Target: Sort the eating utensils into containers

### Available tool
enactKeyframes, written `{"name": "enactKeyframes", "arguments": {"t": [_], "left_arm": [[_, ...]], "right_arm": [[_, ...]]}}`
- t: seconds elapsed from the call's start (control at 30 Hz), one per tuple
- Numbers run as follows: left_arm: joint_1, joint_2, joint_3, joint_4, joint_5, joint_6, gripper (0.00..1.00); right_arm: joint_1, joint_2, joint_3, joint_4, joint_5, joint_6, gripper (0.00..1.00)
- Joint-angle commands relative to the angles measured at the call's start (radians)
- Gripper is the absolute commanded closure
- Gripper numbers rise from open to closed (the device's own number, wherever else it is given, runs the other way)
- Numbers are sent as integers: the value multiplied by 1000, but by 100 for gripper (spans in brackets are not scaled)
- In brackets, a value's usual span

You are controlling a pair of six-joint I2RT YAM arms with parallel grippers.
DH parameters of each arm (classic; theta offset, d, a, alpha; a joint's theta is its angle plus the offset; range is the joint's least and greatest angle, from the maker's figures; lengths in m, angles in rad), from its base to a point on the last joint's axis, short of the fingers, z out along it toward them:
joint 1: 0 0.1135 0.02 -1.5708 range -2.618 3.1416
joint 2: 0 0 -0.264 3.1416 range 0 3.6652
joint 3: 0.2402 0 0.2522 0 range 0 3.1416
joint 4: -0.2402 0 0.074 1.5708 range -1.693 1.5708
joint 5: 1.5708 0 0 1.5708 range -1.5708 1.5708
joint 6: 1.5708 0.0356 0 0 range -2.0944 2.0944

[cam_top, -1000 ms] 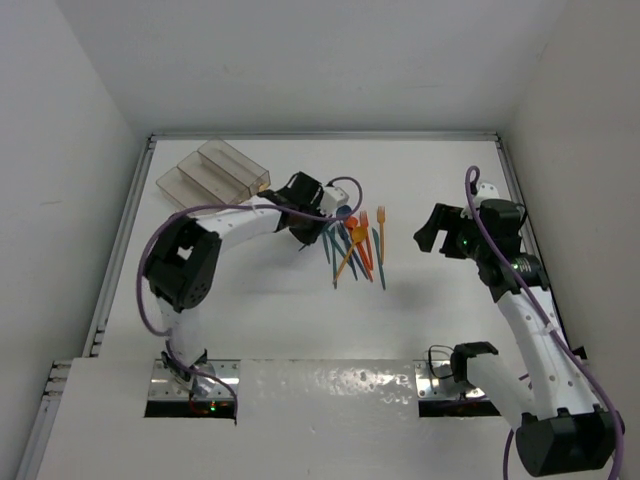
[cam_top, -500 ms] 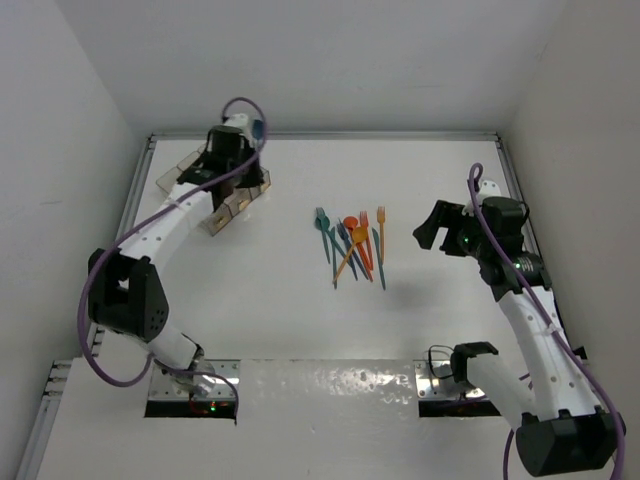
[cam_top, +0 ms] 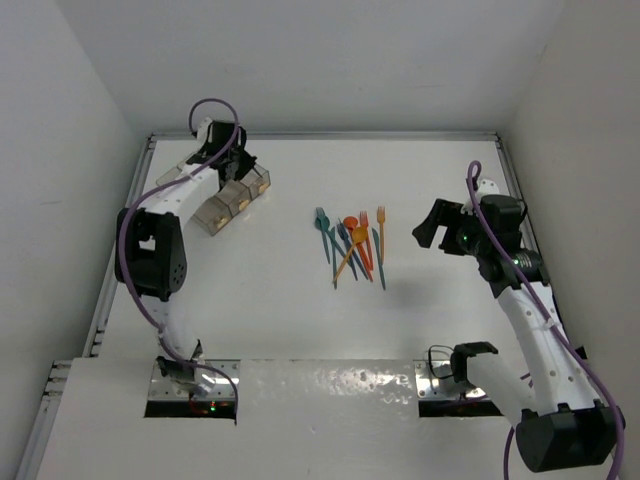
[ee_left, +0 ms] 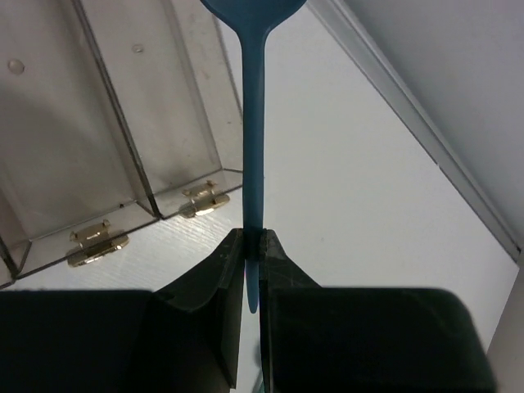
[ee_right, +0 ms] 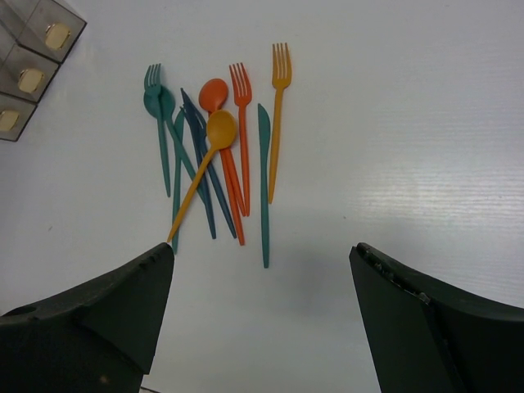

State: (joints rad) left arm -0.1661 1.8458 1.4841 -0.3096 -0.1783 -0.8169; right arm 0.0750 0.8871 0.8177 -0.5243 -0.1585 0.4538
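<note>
Sorting of plastic utensils, one moment. The left gripper (ee_left: 254,246) is above the clear tray (ee_left: 106,123), at the end that bears small gold fittings (ee_left: 202,199). Its jaws are closed on the lower handle of a blue spoon (ee_left: 252,123). The spoon points away from the fingers, its handle running along the tray's outermost wall, and its bowl is cut off by the frame edge. Whether the bowl hangs over that compartment or just outside it cannot be told. In the top view the left arm covers part of the tray, and the three side-by-side compartments show beneath it. The other utensils lie in a loose heap (cam_top: 352,245) on the white table (cam_top: 430,170), well apart from the tray on the side toward the right arm. They include a teal fork (ee_right: 155,123), two blue knives (ee_right: 201,155), a red spoon (ee_right: 214,90), an orange spoon (ee_right: 219,129), a red fork (ee_right: 241,123), a teal knife (ee_right: 264,180) and an orange fork (ee_right: 278,106), several of them overlapping. The right gripper (ee_right: 262,250) hangs beyond the heap as seen from the tray, its jaws spread wide and holding nothing.
</note>
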Motion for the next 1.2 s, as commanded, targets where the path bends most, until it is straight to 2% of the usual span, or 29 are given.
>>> {"name": "enactKeyframes", "arguments": {"t": [0.0, 0.27, 0.5, 0.7, 0.77, 1.07, 1.17], "left_arm": [[36, 55, 41, 50, -36, -154, 100], [71, 196, 179, 38, -67, -157, 100], [94, 285, 261, 23, -24, -140, 100], [94, 314, 249, -16, -7, -154, 100], [94, 323, 254, -19, -9, -149, 95], [94, 329, 288, -42, 8, -110, 59], [94, 303, 278, -51, 22, -96, 54]], "right_arm": [[2, 1, 28, 32, 5, 10, 12], [2, -7, 15, 15, 11, 2, 11], [2, -11, 14, 0, 27, -6, 11], [2, -13, 14, 0, 24, -3, 10], [2, -14, 14, 0, 24, -1, 10], [2, -36, -5, -6, 22, 0, 10], [2, -43, 1, -11, 22, 3, 10]]}}
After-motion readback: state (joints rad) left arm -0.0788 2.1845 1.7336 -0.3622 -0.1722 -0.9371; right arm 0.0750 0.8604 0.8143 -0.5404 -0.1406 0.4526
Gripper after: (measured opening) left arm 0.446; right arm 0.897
